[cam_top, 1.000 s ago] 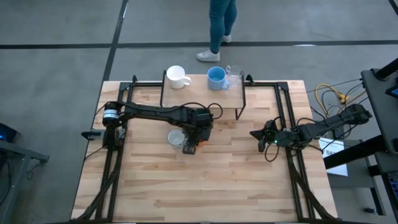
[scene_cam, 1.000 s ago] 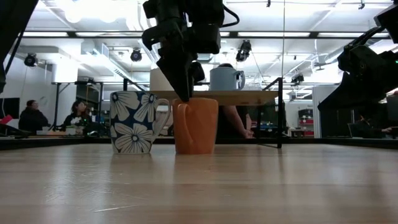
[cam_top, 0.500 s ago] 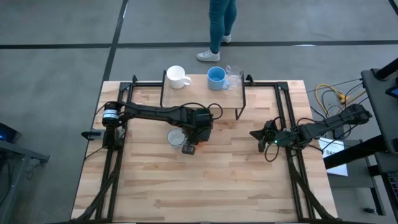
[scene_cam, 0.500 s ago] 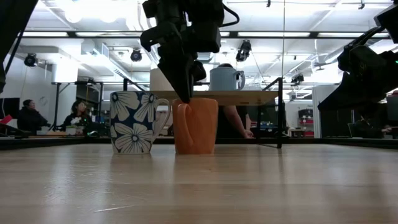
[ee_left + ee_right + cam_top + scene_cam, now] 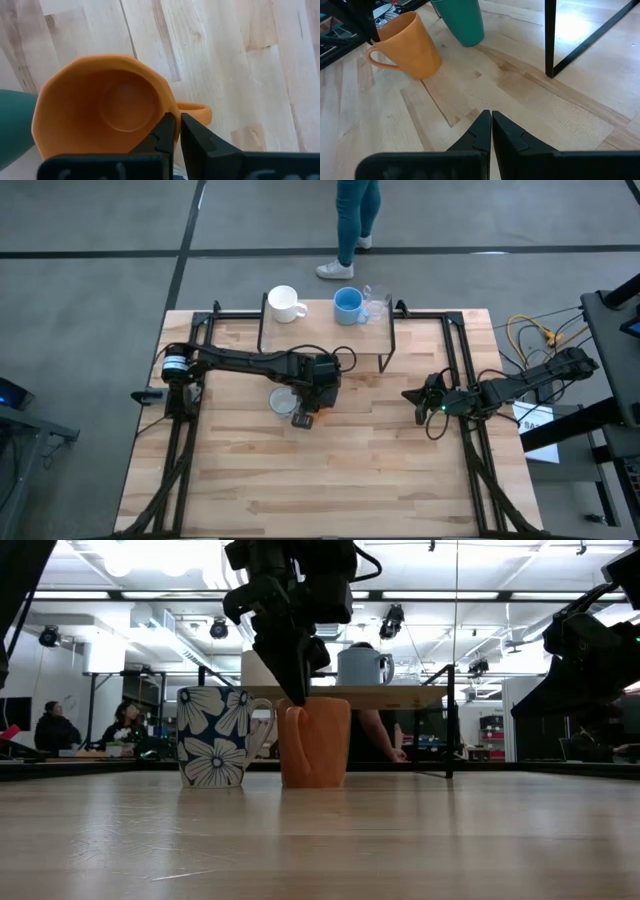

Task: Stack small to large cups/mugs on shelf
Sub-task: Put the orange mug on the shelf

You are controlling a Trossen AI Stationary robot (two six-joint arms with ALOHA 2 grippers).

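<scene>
Gripping the rim of the orange mug (image 5: pixel 100 107) beside its handle, the left gripper (image 5: pixel 175 131) has its two fingers pressed together on the wall, one inside the mug and one outside. That mug stands upright on the wooden table (image 5: pixel 380 470), near the middle, just beside the flower-patterned mug (image 5: pixel 215 735); the dark green cup (image 5: pixel 460 20) stands close behind it. Seen from above, the left arm (image 5: pixel 240 361) reaches from the table's left edge towards the centre, its wrist bent so the fingers point down into the mug. At table height the gripper comes down from above onto the mug's left rim. Over on the right side, the right gripper (image 5: pixel 491 127) hangs low over bare wood with its fingers pressed together on nothing, its arm stretched in from the right edge. On the shelf (image 5: pixel 372 332) at the far side stand a white mug (image 5: pixel 283 303), a light blue mug (image 5: pixel 348 305) and a clear glass (image 5: pixel 376 304).
</scene>
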